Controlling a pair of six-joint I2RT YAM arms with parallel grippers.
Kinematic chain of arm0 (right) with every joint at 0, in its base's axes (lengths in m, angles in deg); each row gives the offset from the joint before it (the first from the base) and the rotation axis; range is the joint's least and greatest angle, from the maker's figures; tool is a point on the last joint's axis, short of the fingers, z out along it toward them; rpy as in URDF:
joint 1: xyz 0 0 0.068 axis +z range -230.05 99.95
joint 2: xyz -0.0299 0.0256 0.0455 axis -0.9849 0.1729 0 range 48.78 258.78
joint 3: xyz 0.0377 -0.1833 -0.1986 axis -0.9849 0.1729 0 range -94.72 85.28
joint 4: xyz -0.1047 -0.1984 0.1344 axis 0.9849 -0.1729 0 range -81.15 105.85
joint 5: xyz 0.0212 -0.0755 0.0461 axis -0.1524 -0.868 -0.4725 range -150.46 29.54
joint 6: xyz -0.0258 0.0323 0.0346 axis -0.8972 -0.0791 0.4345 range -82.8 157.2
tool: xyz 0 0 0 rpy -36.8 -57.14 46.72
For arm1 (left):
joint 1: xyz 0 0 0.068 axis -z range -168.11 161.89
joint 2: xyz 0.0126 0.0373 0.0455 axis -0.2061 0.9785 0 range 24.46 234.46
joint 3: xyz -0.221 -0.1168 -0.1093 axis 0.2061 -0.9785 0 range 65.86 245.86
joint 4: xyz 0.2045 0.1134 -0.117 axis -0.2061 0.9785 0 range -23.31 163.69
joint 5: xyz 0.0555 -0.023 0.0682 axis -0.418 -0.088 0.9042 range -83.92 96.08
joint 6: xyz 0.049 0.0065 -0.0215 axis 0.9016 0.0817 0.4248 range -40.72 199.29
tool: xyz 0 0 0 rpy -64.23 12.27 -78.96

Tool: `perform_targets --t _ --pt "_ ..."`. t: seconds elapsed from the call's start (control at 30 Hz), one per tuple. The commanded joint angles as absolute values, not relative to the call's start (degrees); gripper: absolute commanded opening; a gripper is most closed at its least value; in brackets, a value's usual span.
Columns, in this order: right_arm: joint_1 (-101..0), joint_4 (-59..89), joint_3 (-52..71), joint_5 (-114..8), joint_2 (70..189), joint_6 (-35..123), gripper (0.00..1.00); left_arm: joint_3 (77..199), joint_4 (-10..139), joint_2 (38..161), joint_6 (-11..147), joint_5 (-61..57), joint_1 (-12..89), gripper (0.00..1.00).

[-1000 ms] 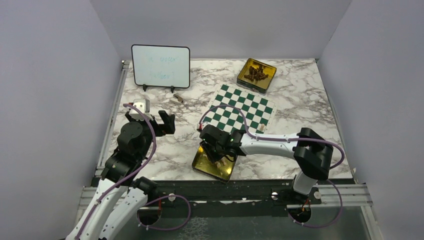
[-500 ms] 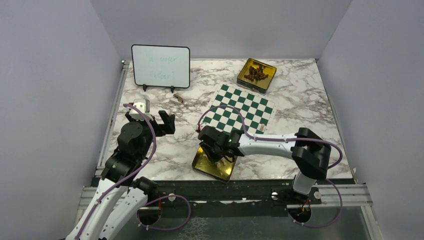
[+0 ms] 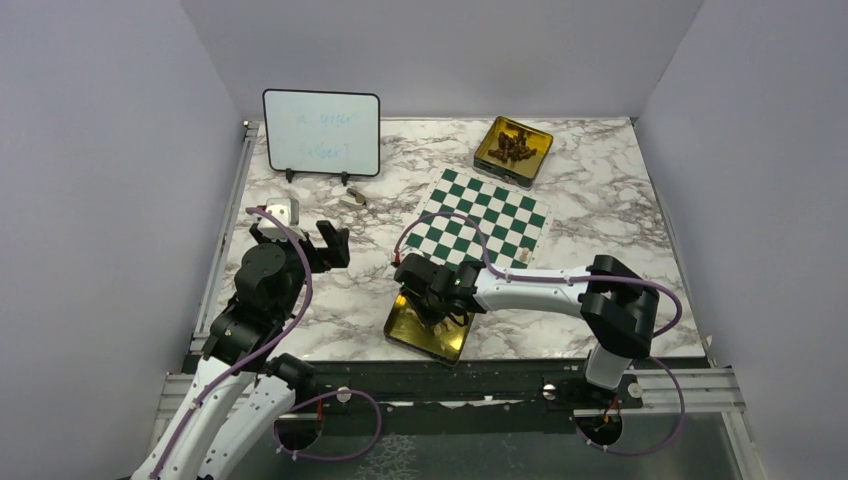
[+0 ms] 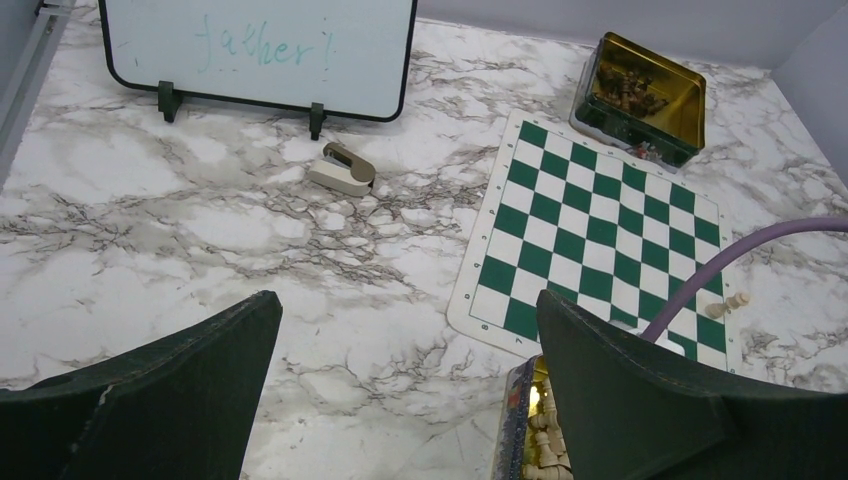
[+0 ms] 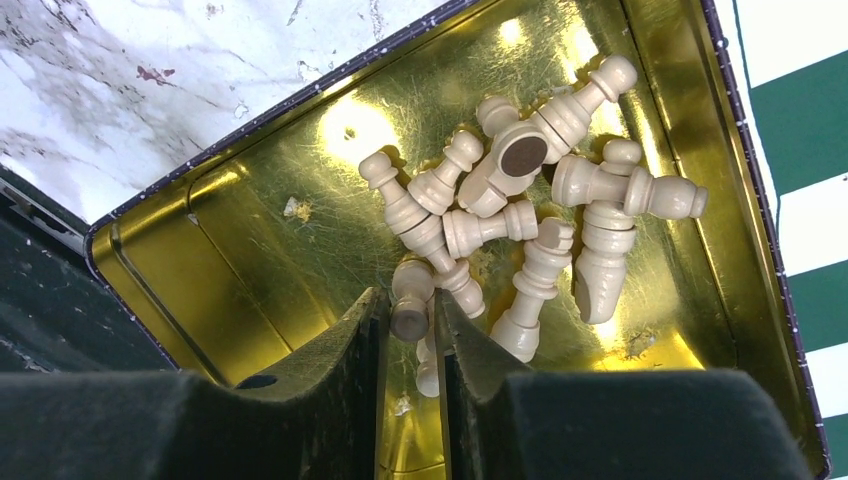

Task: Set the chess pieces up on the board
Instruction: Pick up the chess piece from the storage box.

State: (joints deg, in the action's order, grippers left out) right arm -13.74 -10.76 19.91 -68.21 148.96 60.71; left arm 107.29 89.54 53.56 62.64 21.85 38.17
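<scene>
The right gripper [image 5: 408,297] reaches down into the gold tin [image 5: 250,250] at the near edge of the counter [image 3: 330,290], low in the overhead frame. It has hardly moved from where it stood a second ago, the forearm edging a little to the left. Its jaws are narrow now, flanking one cream piece [image 5: 410,322] at the bottom of the heap. I cannot tell whether they truly pinch it. The other chess pieces [image 5: 520,190] lie jumbled in the tin, centre and upper right of the wrist view. The board [image 3: 483,217] lies flat just beyond the tin, bare but for one stray piece [image 4: 737,300] by its lower right edge. The left gripper [image 4: 405,300] has not stirred, hanging wide and holding nothing at the left. The whiteboard [image 3: 321,132] and the far tin [image 3: 540,158] sit as before.
</scene>
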Motion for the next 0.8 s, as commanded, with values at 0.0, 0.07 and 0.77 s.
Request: perform_targets --t 0.0,0.07,0.77 --pt "-13.2 -11.6 18.4 -69.8 148.9 60.5 0.27 106.6 88.5 53.5 63.1 22.9 38.4 0.99" --pt "-13.2 -11.7 18.2 -69.8 148.7 60.5 0.26 106.5 88.5 53.5 63.1 22.8 38.4 0.99" --pt "-13.2 -11.3 19.2 -69.3 148.5 61.4 0.34 106.2 88.0 53.5 63.2 22.2 38.4 0.99"
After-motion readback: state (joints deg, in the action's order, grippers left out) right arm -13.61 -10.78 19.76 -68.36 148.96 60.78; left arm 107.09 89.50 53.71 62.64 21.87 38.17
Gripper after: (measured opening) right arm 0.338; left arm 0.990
